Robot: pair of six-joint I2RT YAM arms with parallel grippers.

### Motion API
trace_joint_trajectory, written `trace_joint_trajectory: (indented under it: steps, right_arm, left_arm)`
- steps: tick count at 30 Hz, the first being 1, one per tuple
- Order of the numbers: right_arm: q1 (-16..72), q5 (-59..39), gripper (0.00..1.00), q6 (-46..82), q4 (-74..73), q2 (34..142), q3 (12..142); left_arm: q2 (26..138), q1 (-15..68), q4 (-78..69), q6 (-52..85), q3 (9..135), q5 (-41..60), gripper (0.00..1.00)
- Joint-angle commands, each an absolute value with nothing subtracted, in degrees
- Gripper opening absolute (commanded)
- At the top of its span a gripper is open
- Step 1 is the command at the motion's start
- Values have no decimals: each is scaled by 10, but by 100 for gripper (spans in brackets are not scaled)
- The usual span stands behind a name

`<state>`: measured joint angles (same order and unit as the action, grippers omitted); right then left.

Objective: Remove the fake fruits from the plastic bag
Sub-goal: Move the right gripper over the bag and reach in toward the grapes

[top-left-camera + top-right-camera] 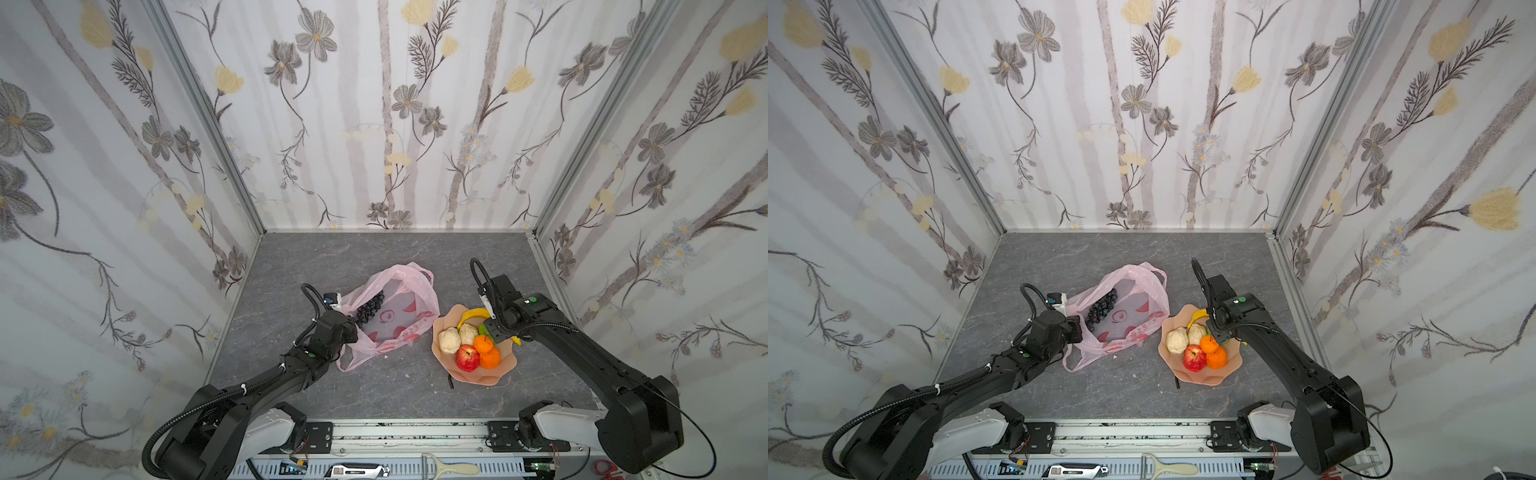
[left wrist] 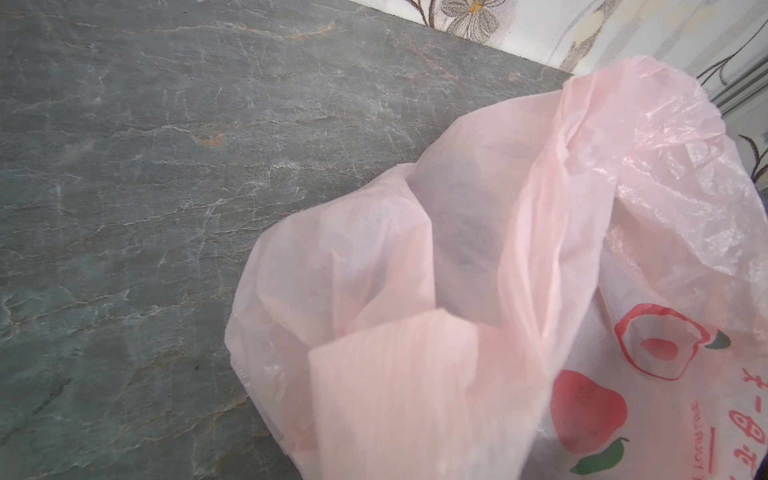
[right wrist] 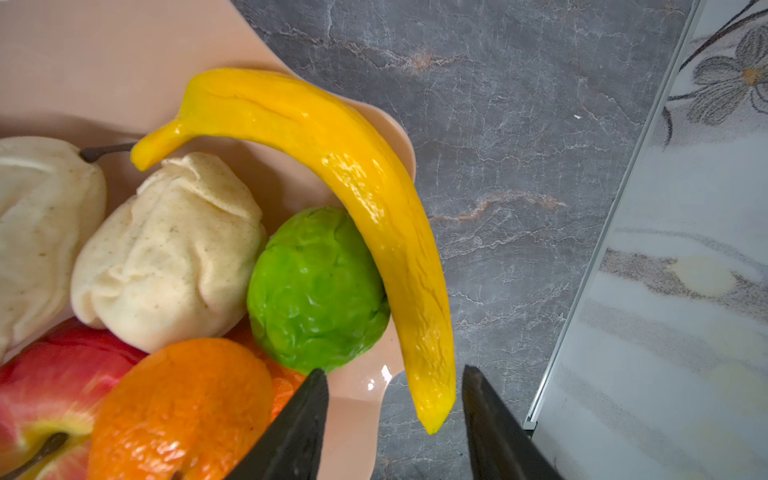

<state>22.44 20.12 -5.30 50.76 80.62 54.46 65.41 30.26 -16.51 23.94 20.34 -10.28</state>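
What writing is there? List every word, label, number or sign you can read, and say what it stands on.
Nothing reads cleanly.
plastic bag: red characters beside the printed apples, cut by the frame, unreadable.
Same bag: small red Latin capitals, apparently reversed, too blurred.
grey tool at the near edge: dark label, too small.

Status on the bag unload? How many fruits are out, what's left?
Done: seven fruits sit in the dish: banana, green fruit, two pears, apple, two oranges. In hand: the right gripper is at the banana's tip, jaws apart, gripping nothing; the left gripper is shut on the edge of the plastic bag. Left: the grape bunch lies inside the bag.
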Motion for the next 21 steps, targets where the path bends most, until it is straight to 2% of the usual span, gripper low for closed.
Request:
trace_joint_trajectory:
  steps: [1, 5, 7, 12, 16, 21]
  right_arm:
    - [224, 223, 53, -44, 494, 790, 559]
    - [226, 224, 48, -41, 480, 756, 587]
    - [226, 209, 51, -15, 467, 743, 609]
    - [234, 83, 54, 70, 430, 764, 665]
    - [296, -10, 56, 114, 321, 783, 641]
    - [377, -24, 59, 183, 204, 838, 636]
  left_arm:
    - [653, 302, -179, 234, 208, -105, 3]
    - [656, 302, -179, 231, 211, -103, 3]
    - [659, 302, -179, 229, 214, -103, 2]
    - [664, 302, -180, 233, 215, -105, 2]
    - [673, 302, -182, 254, 214, -104, 2]
    - [687, 302, -181, 295, 221, -87, 2]
